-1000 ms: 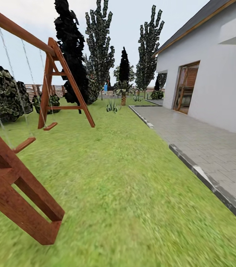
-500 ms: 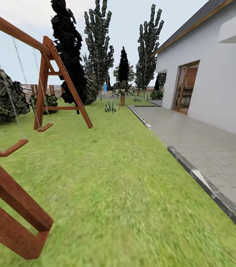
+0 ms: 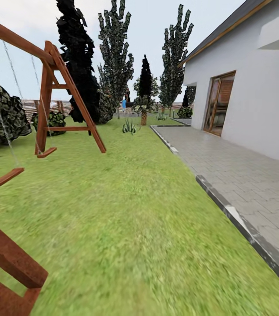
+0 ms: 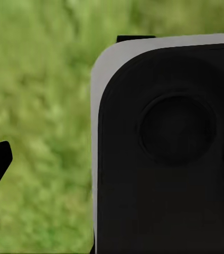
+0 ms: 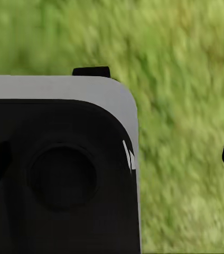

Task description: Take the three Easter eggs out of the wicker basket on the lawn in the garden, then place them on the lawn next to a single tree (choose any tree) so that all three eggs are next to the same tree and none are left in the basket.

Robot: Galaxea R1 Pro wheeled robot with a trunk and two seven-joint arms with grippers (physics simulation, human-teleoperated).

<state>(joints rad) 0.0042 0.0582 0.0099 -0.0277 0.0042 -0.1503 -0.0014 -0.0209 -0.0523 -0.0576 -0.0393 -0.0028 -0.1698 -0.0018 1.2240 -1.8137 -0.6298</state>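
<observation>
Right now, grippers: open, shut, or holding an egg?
Left gripper: cannot be told; its wrist view shows the robot's dark body panel over the lawn.
Right gripper: cannot be told either.

White house (image 3: 262,96), paved patio (image 3: 245,166), swing set (image 3: 47,87)

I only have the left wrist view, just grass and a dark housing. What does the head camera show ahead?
Observer: An open lawn stretches well ahead of the robot.
Operator: Any tree suited to the eggs?
Observer: Yes, at the far end a tree with a mottled green crown stands just right of an all-black columnar tree.
Operator: What's on the right side?
Observer: A paved patio borders the lawn there, running along a white house.
</observation>
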